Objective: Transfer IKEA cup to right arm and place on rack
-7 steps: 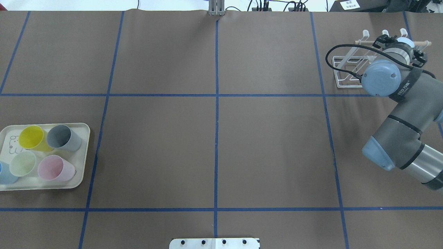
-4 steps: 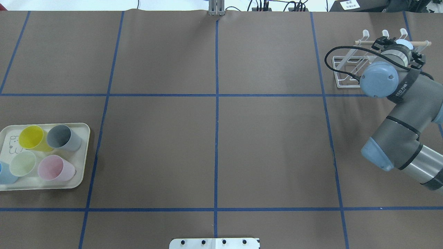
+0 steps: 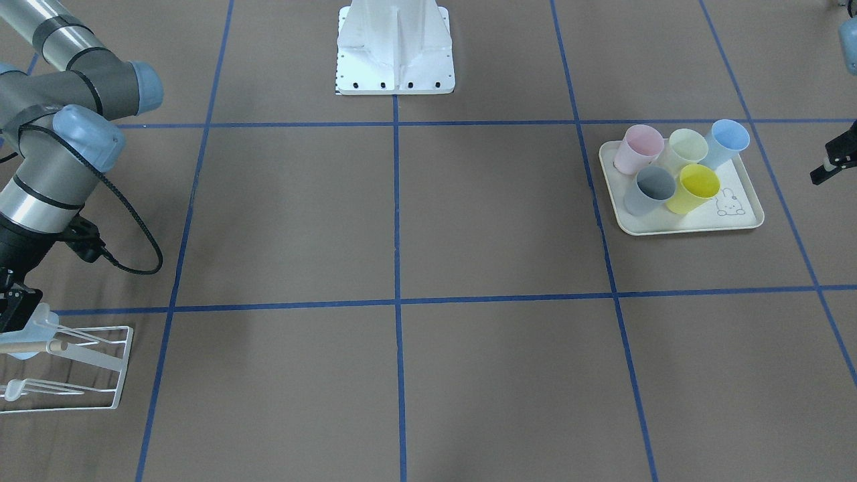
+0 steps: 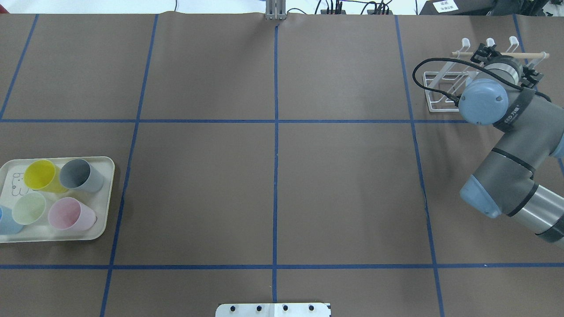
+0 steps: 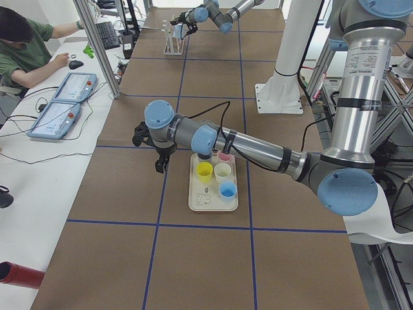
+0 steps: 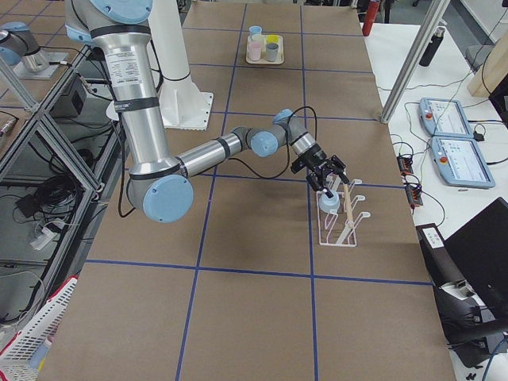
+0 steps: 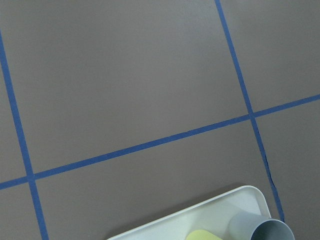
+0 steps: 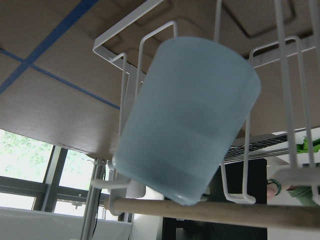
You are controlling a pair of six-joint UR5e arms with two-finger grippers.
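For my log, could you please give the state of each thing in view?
rack: standing upright.
light blue cup: tilted among the rack's prongs.
pink cup, pale green cup, blue cup, grey cup, yellow cup: upright, mouths up, in the tray.
right gripper: at the rack; open.
left gripper: beside the tray; open.

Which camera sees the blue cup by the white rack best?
The right wrist-mounted view: the blue cup fills it, tilted among the rack wires. Exterior right shows it tiny; front-facing only a sliver; overhead, the right arm hides it.
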